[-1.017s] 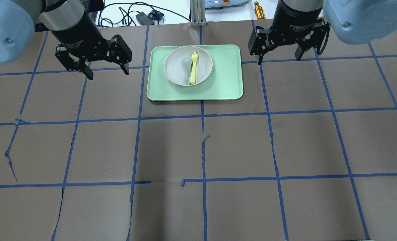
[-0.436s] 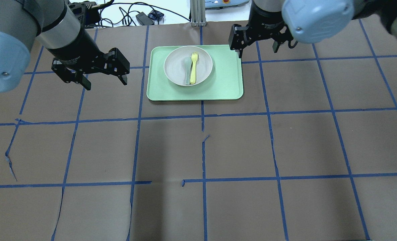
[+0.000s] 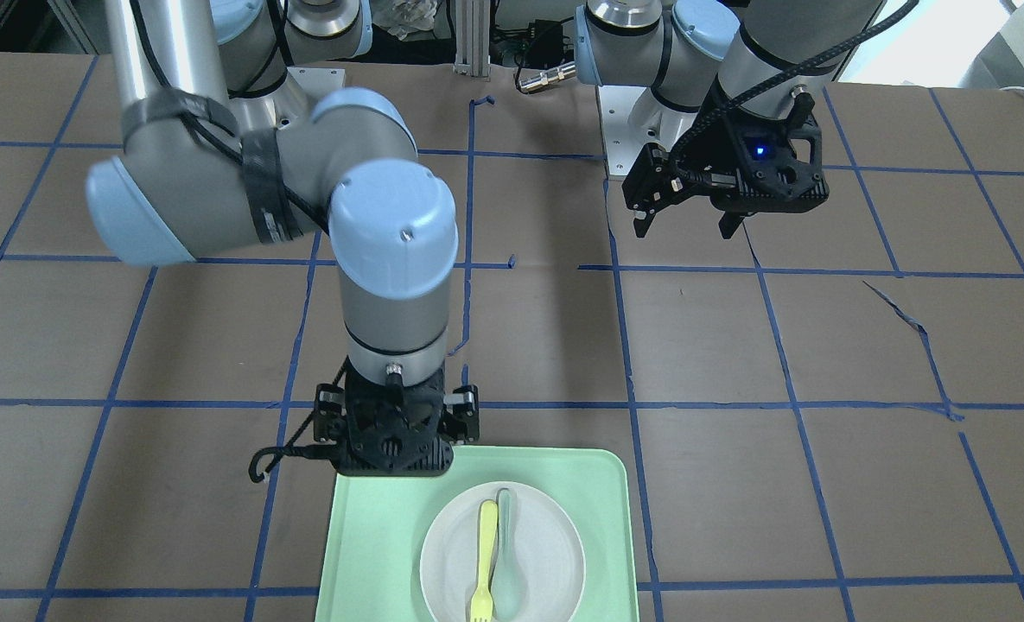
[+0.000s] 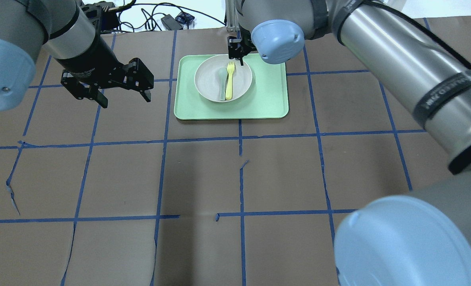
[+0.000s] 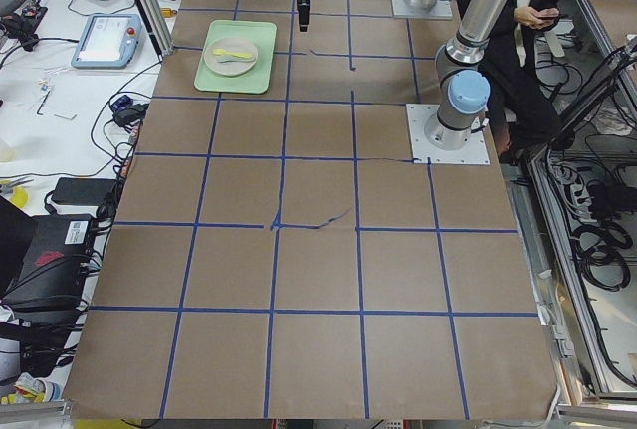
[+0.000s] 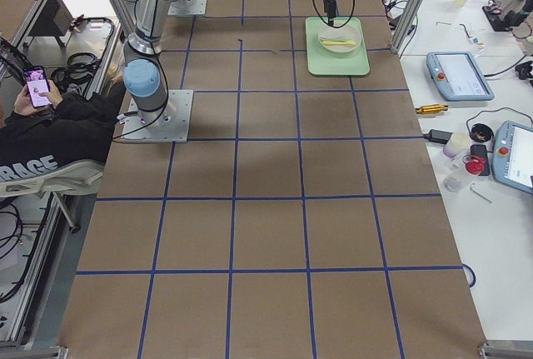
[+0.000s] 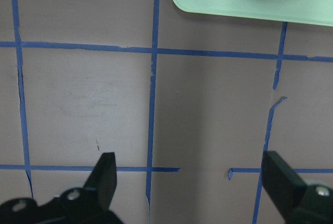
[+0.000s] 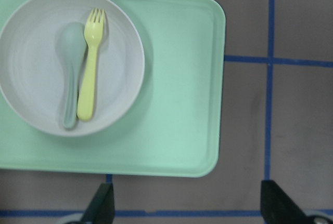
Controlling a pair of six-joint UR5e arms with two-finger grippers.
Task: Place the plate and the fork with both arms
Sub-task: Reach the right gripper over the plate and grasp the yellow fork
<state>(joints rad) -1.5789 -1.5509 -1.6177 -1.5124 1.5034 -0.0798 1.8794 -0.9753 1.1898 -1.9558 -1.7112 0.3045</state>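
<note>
Pale-yellow fork (image 4: 230,80) lies untouched in the plate (image 4: 207,85) on the green tray (image 4: 267,103). The right gripper (image 8: 188,207) has swung in from the right and is now high above the tray (jaws wide, empty), so picking probably starts now. The left gripper (image 4: 125,98), also wide, waits left of it.
</note>
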